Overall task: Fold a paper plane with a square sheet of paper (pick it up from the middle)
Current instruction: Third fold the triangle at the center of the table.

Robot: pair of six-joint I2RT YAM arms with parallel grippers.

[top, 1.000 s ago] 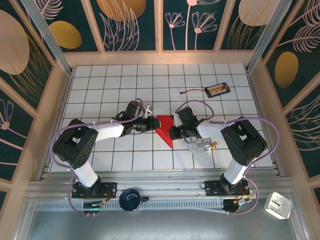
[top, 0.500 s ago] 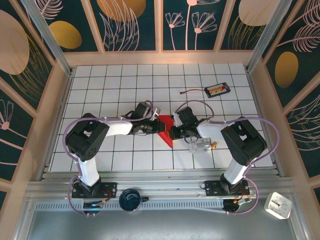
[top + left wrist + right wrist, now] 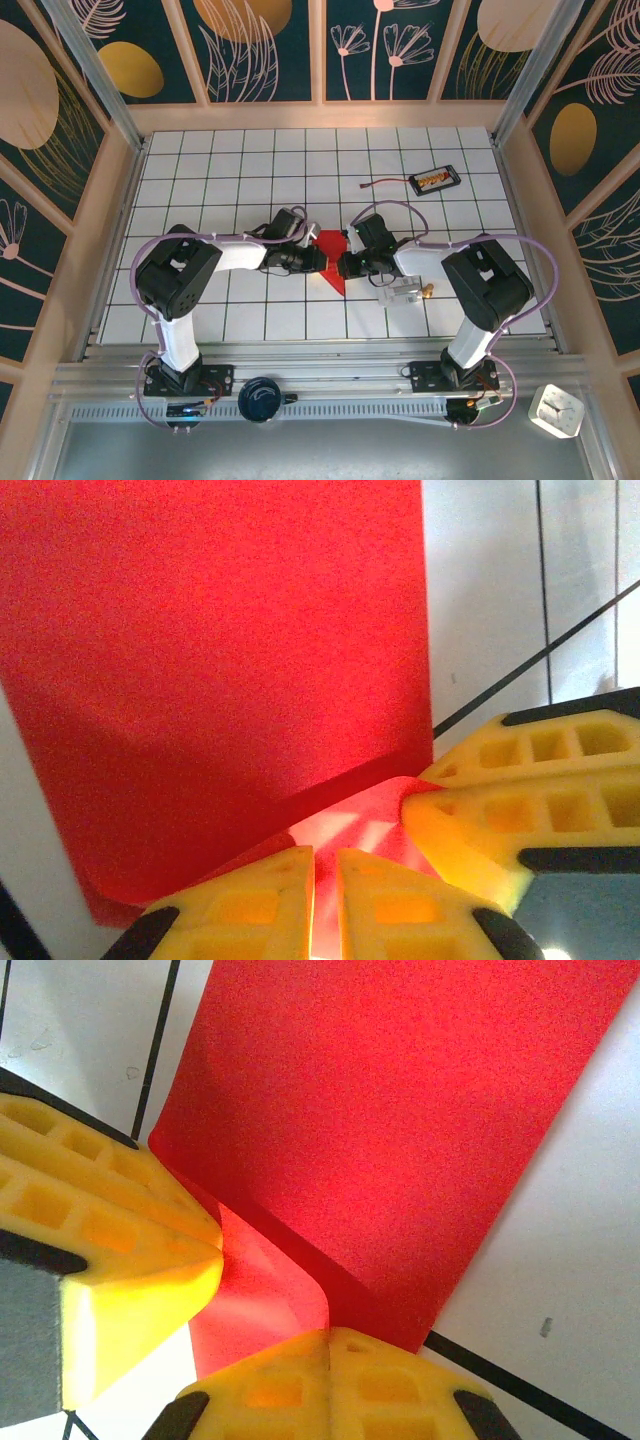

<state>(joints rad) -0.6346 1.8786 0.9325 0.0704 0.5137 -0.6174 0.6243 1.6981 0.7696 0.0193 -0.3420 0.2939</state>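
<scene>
Left gripper [image 3: 322, 868] is part open at the sheet's 9 o'clock, right gripper [image 3: 328, 1345] pinches at 3; I'd pull evenly for a straight crease.

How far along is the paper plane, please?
Done: the red paper is mid-table and folded at least once, one flap raised. In hand: the right hand pinches that raised fold, the left hand is still part open at it, fingertips close together. Left: the remaining folds; no narrow pointed dart yet.
</scene>
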